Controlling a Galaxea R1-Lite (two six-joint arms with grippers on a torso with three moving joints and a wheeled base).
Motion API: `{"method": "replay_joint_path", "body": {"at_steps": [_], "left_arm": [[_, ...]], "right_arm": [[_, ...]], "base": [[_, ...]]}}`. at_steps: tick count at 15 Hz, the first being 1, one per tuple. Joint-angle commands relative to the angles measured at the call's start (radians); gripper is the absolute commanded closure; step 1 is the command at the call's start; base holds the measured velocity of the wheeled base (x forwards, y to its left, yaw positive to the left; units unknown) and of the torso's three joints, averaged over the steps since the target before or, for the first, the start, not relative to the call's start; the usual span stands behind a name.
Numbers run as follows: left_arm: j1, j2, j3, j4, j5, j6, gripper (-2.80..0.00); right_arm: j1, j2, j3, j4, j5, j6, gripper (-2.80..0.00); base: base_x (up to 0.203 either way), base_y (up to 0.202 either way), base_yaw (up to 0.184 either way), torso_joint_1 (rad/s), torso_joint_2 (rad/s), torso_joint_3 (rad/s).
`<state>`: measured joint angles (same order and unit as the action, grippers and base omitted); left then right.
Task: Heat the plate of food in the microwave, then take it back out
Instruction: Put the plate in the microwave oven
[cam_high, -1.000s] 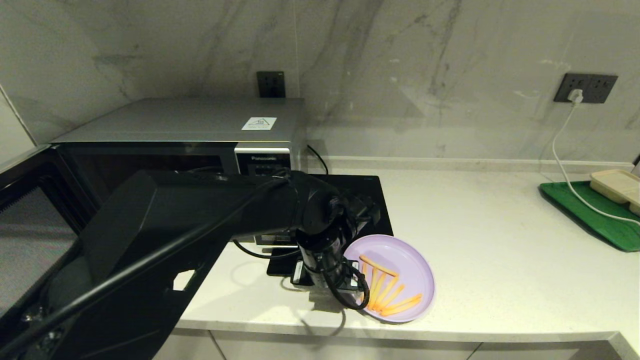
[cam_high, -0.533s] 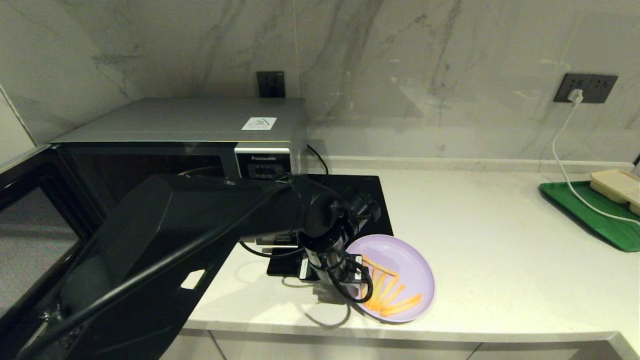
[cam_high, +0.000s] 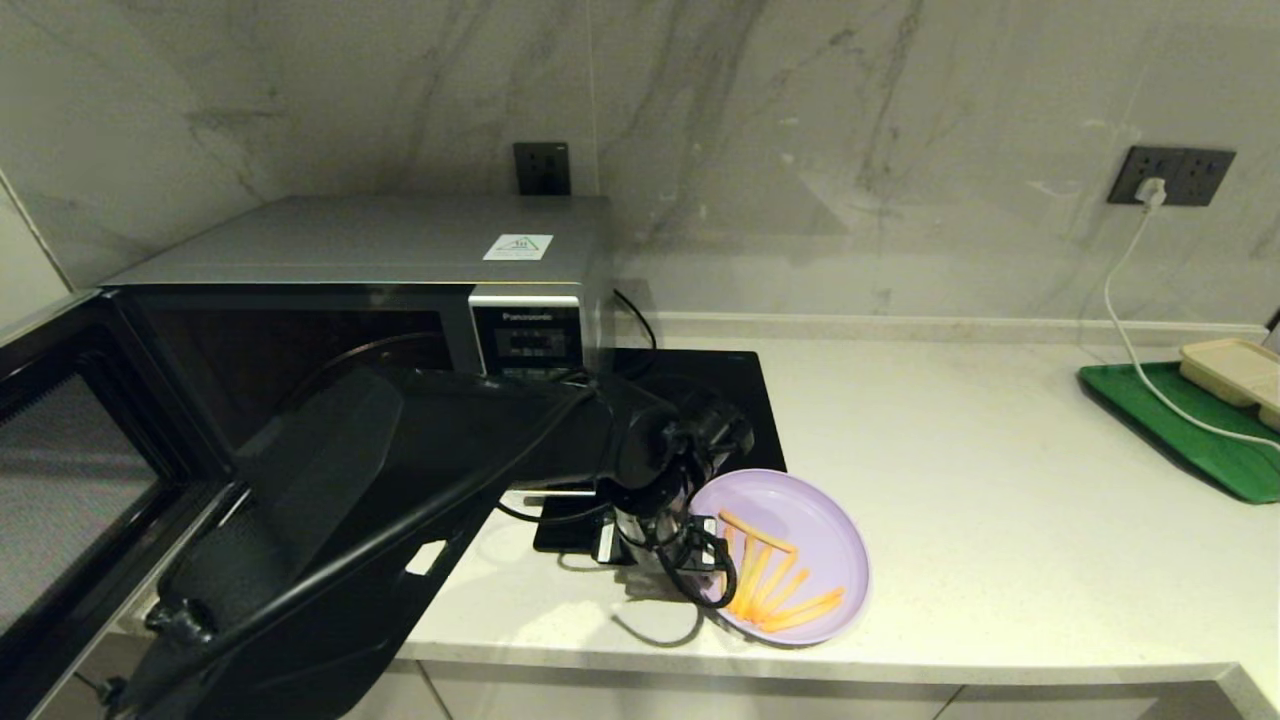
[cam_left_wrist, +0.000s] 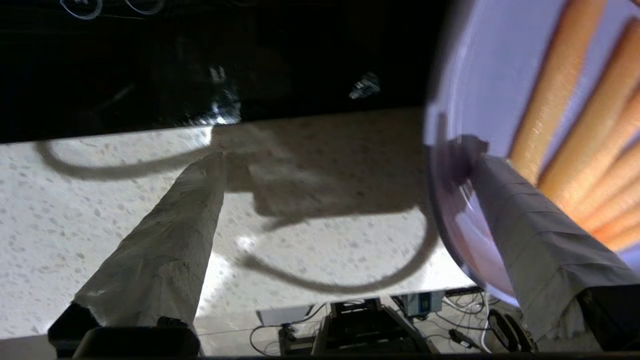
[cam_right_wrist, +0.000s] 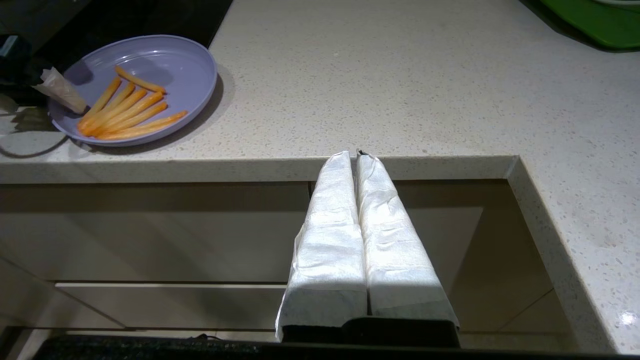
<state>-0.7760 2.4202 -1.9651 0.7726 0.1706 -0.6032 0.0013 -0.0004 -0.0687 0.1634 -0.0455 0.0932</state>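
The lilac plate of food (cam_high: 800, 540), with thin orange fries (cam_high: 775, 590) on it, rests near the counter's front edge, right of the microwave (cam_high: 350, 240). The microwave's door (cam_high: 60, 480) hangs open at the far left. My left gripper (cam_high: 690, 570) is at the plate's left rim and open. In the left wrist view one finger (cam_left_wrist: 520, 220) lies over the plate (cam_left_wrist: 480, 75) and the other finger (cam_left_wrist: 170, 240) stands on the bare counter, so the jaws straddle the rim. My right gripper (cam_right_wrist: 356, 152) is shut on nothing, above counter height in front of the counter edge, right of the plate (cam_right_wrist: 165, 65).
A flat black induction cooktop (cam_high: 725, 390) lies behind the plate, beside the microwave. At the far right a green tray (cam_high: 1170, 420) holds a beige container (cam_high: 1235, 368). A white cable (cam_high: 1125, 320) runs from the wall socket to it.
My left arm has sunk and its elbow has swung back, uncovering more of the microwave's opening. The gripper edged right onto the plate's rim. The plate has not moved.
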Motion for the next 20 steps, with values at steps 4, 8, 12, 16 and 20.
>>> {"method": "replay_joint_path", "body": {"at_steps": [4,8,12,16,20], "left_arm": [[0.015,0.011,0.000,0.004,0.004,-0.003,-2.80],[0.014,0.017,0.000,0.004,0.004,-0.003,0.00],[0.006,0.014,0.002,0.004,0.004,-0.007,0.00],[-0.003,0.014,0.002,0.005,0.004,-0.008,0.00],[-0.001,0.004,0.002,0.008,0.004,-0.013,0.00]], "right_arm": [[0.000,-0.001,0.000,0.001,0.000,0.000,0.00],[0.000,0.000,0.000,0.001,0.000,0.000,0.00],[0.000,0.000,0.000,0.001,0.000,0.000,0.00],[0.000,0.000,0.000,0.000,0.000,0.000,0.00],[0.000,0.000,0.000,0.001,0.000,0.000,0.00]], "base": [[0.000,0.000,0.000,0.000,0.00,0.000],[0.000,0.000,0.000,0.000,0.00,0.000],[0.000,0.000,0.000,0.000,0.00,0.000],[0.000,0.000,0.000,0.000,0.00,0.000],[0.000,0.000,0.000,0.000,0.00,0.000]]}}
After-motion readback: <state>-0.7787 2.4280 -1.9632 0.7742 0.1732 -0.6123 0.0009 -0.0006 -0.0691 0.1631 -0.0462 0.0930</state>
